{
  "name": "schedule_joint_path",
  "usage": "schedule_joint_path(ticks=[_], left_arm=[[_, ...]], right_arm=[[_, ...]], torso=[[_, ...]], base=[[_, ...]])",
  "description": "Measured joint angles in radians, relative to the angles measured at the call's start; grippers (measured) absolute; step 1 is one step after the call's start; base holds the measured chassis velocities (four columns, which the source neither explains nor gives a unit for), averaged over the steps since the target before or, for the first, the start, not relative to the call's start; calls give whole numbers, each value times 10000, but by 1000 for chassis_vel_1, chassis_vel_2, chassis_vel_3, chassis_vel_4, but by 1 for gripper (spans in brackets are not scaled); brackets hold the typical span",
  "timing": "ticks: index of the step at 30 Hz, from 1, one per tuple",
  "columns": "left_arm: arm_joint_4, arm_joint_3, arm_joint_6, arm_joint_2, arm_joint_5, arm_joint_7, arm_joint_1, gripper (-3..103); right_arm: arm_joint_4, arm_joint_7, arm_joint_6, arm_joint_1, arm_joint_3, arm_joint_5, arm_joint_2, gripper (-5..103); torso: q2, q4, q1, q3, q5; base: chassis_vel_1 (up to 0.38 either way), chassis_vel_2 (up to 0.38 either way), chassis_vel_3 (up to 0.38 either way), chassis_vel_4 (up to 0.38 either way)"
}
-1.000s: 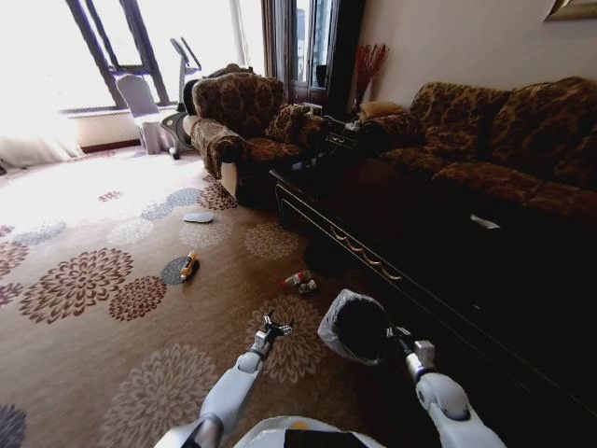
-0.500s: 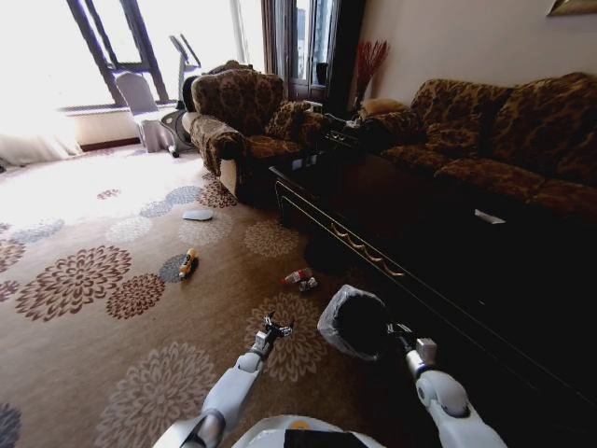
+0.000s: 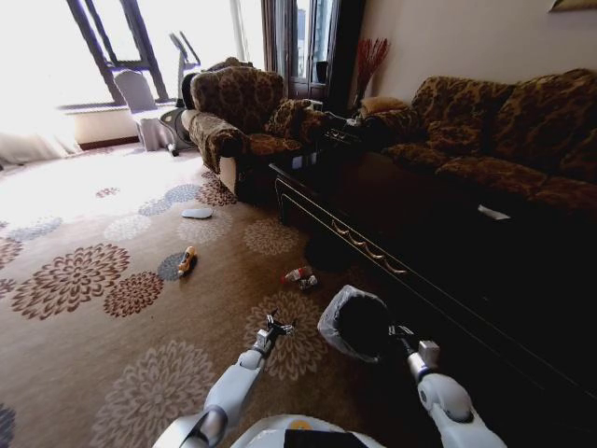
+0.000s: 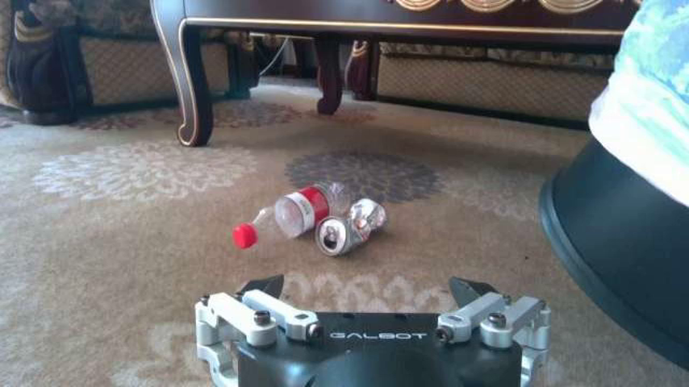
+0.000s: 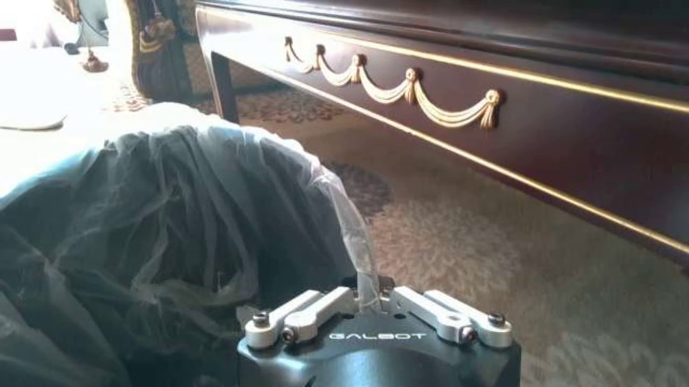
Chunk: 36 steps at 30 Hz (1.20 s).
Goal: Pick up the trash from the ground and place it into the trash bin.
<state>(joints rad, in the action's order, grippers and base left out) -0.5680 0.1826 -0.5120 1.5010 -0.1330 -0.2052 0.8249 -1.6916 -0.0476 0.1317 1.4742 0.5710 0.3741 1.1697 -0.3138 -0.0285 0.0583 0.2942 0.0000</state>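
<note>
Pincer, left [image 4: 366, 294]: low over the carpet, fingers spread wide, nothing between them. In the head view it [image 3: 273, 328] sits just short of the nearest litter.

Pincer, right [image 5: 376, 302]: closed tight on the rim of the trash bin's liner bag; a fold of thin plastic is pinched between the fingers. Head view puts it [image 3: 402, 333] at the bin's right side.

Trash bin [image 3: 357, 324]: black bucket, translucent bag [image 5: 183, 201] bunched over the lip, beside the dark table [image 3: 392, 215].

Trash nearest the left pincer: 2 pieces lying touching on the carpet.
- Clear bottle [image 4: 286, 219], red cap, red label band, on its side, cap end pointing away from the can.
- Crushed metal can [image 4: 350, 228], open end facing the camera.
Head view shows the pair [image 3: 300, 277] ahead of the bin, near the table's leg.

Farther off: orange-yellow bottle [image 3: 187, 260] on a dark carpet flower, well apart from the pair. Pale oval slipper [image 3: 197, 213] beyond it, not litter.

Handling, my estimate: both near pieces look empty, so light. Bottle wall thin and springy, round, likely to roll or squirt out; grip across the labelled middle. Can is dented, stiffer, with flats that should seat well; take it across its crushed waist.
</note>
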Motion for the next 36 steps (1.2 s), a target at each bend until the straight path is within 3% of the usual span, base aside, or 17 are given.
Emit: schedule_joint_path(ticks=[11, 25, 36], left_arm=[[-86, -118, -224, -70, -221, -226, -1, 100], [29, -389, -232, -40, -117, -257, -77, 100], [-451, -804, -118, -359, -56, -504, 200, 100]], right_arm=[[-144, -53, -219, 234, 266, 22, 329, 1], [-602, -42, -406, 859, 609, -2, 734, 1], [-1454, -88, -444, 1697, 827, 41, 1312, 1]], torso=[[414, -1, -133, -283, 1], [435, -2, -148, -274, 0], [430, 1, -163, -285, 2]], base=[[-98, 89, 89, -91], [-270, 248, 269, -253], [8, 7, -8, 5]])
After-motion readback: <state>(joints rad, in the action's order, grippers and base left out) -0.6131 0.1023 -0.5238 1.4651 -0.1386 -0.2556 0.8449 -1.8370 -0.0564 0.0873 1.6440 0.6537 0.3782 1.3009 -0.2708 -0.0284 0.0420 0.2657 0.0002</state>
